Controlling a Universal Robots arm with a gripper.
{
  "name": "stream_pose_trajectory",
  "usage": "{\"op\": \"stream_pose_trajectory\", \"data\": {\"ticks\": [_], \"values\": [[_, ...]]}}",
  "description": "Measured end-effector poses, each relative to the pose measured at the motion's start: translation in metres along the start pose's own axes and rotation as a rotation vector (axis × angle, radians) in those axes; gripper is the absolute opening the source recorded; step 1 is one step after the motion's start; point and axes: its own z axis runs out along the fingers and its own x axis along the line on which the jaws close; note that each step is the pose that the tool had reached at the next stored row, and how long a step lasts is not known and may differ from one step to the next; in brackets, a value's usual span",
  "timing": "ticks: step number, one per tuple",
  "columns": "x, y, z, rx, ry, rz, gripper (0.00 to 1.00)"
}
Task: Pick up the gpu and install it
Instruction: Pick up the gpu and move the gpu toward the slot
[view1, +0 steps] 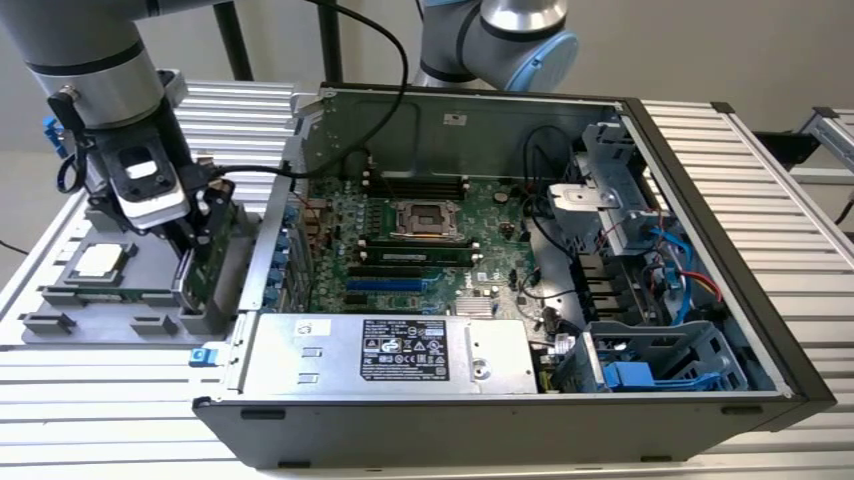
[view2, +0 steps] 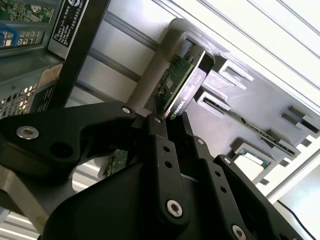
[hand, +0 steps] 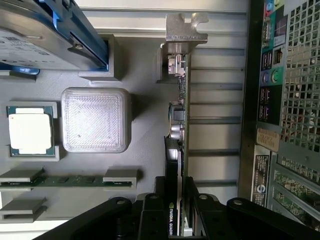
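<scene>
Grey parts tray (hand: 145, 125) beside open case (view1: 400, 430), fingers (view2: 159, 145) clamped on edge-standing gpu (hand: 181, 100), its near end hidden behind them

- The desk (view1: 94, 400) is a pale metal top made of long ribbed slats. It runs under everything and shows bare along the near edge and at the exterior view's right. The same ribs appear in both wrist views (view2: 280, 30) (hand: 215, 100).
- A dark computer case (view1: 467, 440) lies flat on the desk with its open side facing up. It takes up the middle and the exterior view's right of the top.
- A grey moulded tray (view1: 80, 320) with raised pockets lies flat at the exterior view's left, just beside the case. In the first wrist view a strip of bare ribs shows between the tray (hand: 145, 145) and the case wall (hand: 250, 100).
</scene>
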Motion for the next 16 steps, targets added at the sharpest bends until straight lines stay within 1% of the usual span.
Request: {"op": "stream_pose_trajectory", "data": {"ticks": [9,16], "values": [[-0.0003,-0.0003,-0.0047,0.0,0.0,0.0,0.0],[-0.0006,-0.0006,-0.0115,0.0001,0.0025,0.0,0.0]]}}
